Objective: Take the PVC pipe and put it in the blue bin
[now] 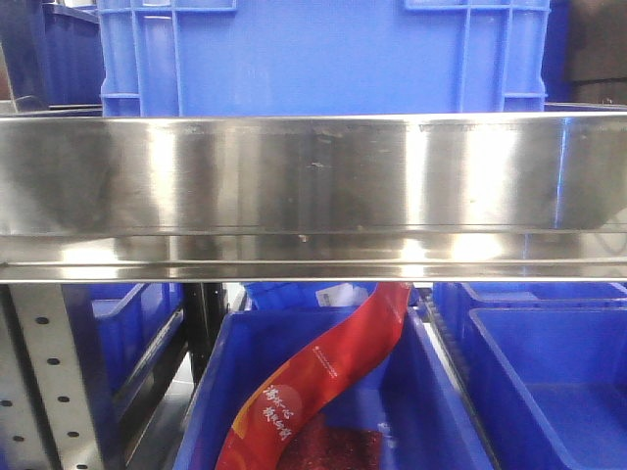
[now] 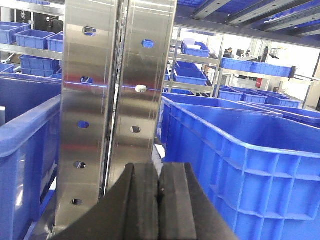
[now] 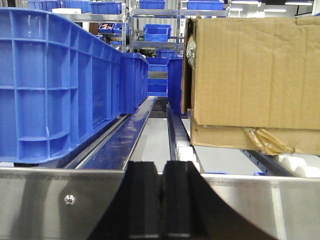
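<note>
The PVC pipe is out of view in every frame. Blue bins show all around: one large blue bin (image 2: 250, 160) stands just right of my left gripper (image 2: 159, 172), and another blue bin (image 3: 55, 85) sits on the shelf left of my right gripper (image 3: 161, 170). Both grippers are shut with nothing between the pads. The left one faces a perforated steel upright (image 2: 115, 90). The right one sits just behind a steel shelf lip (image 3: 50, 200), looking down a roller lane. Neither gripper appears in the front view.
A steel shelf beam (image 1: 313, 196) fills the middle of the front view, with a blue crate (image 1: 323, 59) on top. Below it, a blue bin (image 1: 333, 392) holds a red package (image 1: 323, 372). A cardboard box (image 3: 250, 75) stands on the rollers at the right.
</note>
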You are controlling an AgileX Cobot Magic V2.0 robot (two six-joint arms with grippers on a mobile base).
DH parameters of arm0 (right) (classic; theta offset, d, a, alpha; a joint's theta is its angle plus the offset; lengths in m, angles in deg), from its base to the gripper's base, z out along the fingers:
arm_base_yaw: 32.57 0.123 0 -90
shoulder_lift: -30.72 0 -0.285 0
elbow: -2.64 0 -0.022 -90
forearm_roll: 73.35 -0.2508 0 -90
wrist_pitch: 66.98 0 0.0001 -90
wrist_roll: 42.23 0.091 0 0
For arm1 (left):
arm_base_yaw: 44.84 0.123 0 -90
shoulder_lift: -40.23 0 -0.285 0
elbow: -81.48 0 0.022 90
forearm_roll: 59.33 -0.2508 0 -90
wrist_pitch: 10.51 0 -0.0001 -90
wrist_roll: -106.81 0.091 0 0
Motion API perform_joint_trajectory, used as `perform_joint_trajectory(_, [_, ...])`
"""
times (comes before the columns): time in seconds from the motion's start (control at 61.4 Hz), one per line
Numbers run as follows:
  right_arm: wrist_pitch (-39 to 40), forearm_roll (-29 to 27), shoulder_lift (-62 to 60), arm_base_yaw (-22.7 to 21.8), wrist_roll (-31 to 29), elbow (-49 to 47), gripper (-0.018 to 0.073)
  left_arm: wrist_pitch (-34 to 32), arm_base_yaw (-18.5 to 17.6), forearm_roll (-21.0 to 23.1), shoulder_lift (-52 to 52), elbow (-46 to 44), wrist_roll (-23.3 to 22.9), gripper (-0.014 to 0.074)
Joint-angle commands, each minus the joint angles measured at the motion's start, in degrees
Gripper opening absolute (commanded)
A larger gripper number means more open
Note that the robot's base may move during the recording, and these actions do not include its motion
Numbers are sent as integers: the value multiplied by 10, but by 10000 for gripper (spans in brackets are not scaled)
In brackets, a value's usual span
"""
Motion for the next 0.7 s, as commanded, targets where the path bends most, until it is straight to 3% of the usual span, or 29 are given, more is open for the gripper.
perform_joint_trajectory(0.0, [17, 2, -2, -2, -4, 0, -167, -13, 2, -1, -4, -1, -1, -111])
perform_joint_trajectory(0.684, [17, 2, -2, -2, -4, 0, -167, -13, 2, -1, -4, -1, -1, -111])
